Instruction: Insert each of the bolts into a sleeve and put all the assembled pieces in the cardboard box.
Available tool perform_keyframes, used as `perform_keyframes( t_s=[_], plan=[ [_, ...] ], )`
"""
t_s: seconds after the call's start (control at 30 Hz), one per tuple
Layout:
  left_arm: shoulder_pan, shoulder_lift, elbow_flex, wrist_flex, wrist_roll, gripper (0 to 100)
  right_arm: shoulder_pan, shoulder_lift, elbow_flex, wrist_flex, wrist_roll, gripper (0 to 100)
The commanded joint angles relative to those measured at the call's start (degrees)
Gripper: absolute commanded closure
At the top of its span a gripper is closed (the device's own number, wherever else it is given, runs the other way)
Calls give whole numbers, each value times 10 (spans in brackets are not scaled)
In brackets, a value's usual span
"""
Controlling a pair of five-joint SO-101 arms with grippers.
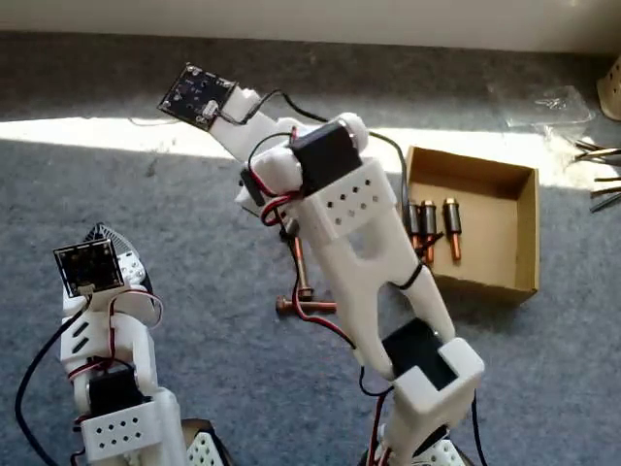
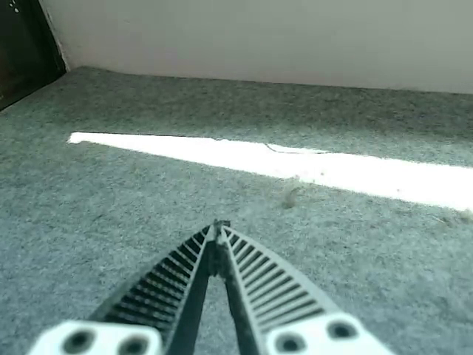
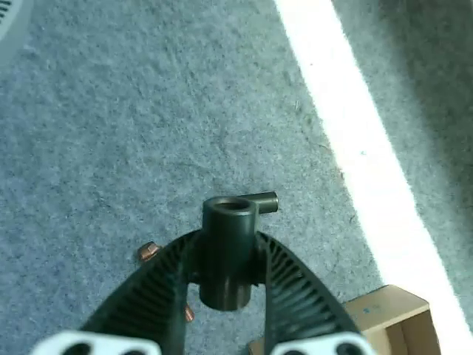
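Holding a dark sleeve [image 3: 229, 222] clamped in the right pincer [image 3: 228, 244], a copper bolt [image 3: 148, 251] lying just below, the left pincer [image 2: 218, 226] pressed together.

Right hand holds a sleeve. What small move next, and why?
Probably open the left hand, now shut and empty, and lower it toward a loose bolt on the carpet: the sleeve in the right hand shows an empty bore.
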Motion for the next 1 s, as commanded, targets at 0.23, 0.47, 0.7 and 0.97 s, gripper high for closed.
perform_keyframes(
  t_s=[0.23,0.47,0.7,0.97],
  plan=[
    [42,-3,12,-4,1,993,7,-200,110,10,-59,995],
    [97,-5,12,30,0,993,7,-342,270,-6,-62,995],
    [159,-5,12,59,0,993,8,-527,506,-111,-62,995],
    [177,-5,12,69,-52,992,99,-723,809,-332,-62,995]
  ],
)
